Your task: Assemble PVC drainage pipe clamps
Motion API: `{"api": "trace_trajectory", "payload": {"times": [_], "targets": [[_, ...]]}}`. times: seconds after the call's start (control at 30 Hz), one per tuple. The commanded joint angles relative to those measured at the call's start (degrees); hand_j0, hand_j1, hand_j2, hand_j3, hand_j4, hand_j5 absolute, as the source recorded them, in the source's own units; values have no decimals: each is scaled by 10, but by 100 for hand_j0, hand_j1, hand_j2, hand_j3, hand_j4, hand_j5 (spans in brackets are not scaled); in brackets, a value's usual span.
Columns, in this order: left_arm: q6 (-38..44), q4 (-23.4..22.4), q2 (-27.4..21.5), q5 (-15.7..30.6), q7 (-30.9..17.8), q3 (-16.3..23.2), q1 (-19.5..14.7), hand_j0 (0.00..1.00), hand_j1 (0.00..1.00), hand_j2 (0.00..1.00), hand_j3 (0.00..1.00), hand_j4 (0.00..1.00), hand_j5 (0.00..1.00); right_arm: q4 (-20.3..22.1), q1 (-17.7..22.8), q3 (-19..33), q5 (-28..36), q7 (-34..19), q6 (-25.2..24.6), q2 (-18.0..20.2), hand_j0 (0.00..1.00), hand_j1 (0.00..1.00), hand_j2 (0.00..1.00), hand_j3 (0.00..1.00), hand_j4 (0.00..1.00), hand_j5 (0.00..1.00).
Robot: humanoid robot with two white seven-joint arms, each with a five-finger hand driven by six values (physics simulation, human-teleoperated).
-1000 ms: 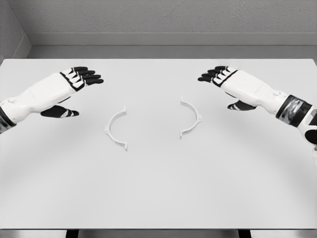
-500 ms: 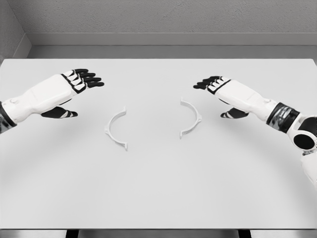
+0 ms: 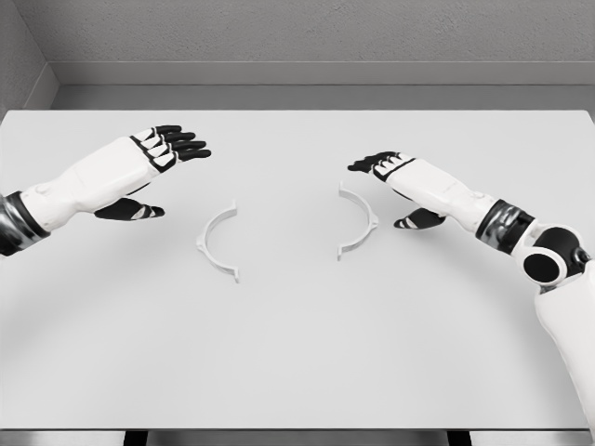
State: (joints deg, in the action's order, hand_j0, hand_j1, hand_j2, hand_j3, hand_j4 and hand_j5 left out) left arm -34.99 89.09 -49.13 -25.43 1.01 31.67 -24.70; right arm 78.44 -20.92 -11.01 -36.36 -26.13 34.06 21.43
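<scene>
From my head cam, the 2 clamp halves lie flat mid-desk (image 3: 297,353), left half (image 3: 217,240) and right half (image 3: 358,219) apart, open sides facing. My left hand (image 3: 153,163) hovers relaxed and empty, well left; my right hand (image 3: 404,181), loose too, sits just beside the right half.

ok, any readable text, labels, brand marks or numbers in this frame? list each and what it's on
None: no words, numbers, brands or signs show anywhere in the head view.
Left clamp half: plain white, unmarked.
Right clamp half: plain white, unmarked.
Left hand and right hand: white shells with black fingers, no lettering.
Table: bare white surface, no markings.
</scene>
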Motion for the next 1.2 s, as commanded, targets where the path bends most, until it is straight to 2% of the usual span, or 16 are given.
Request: {"api": "trace_trajectory", "payload": {"times": [0.0, 0.03, 0.2, 0.43, 0.57, 0.63, 1.0, 1.17], "targets": [[0, 0, 0, 4, 0, 0, 0, 100, 100, 100, 100, 100, 100, 0, 0, 0, 4, 0, -1, -1, 100, 100, 100, 100, 100, 100], [0, 0, 42, -20, 0, 5, 7, 100, 100, 100, 100, 100, 100, -47, -25, -1, 3, 0, -1, -15, 100, 100, 100, 100, 100, 100], [0, 0, 50, -64, 0, 0, 18, 100, 100, 100, 100, 100, 100, -61, -37, -2, 3, 0, -10, -30, 100, 100, 100, 100, 100, 100], [12, 4, 50, -66, 2, -1, 19, 100, 100, 100, 100, 100, 100, -72, -37, -2, 2, 1, -10, -30, 100, 100, 100, 100, 100, 100], [21, -2, 53, -103, 1, 0, 21, 100, 100, 100, 100, 100, 100, -75, -38, -2, 2, 0, -10, -30, 100, 100, 100, 100, 100, 100], [34, -6, 51, -103, 1, -3, 32, 100, 100, 100, 100, 100, 100, -76, -38, -3, 2, 0, -10, -33, 100, 100, 100, 100, 100, 100], [34, -46, 75, -103, 1, -1, 30, 100, 100, 100, 100, 100, 100, -75, -38, -9, 2, 0, -14, -37, 100, 100, 100, 100, 100, 100], [34, -63, 87, -103, 0, -2, 29, 100, 100, 100, 100, 100, 100, -84, -44, -18, 2, 0, -15, -50, 100, 100, 100, 100, 100, 100]]}}
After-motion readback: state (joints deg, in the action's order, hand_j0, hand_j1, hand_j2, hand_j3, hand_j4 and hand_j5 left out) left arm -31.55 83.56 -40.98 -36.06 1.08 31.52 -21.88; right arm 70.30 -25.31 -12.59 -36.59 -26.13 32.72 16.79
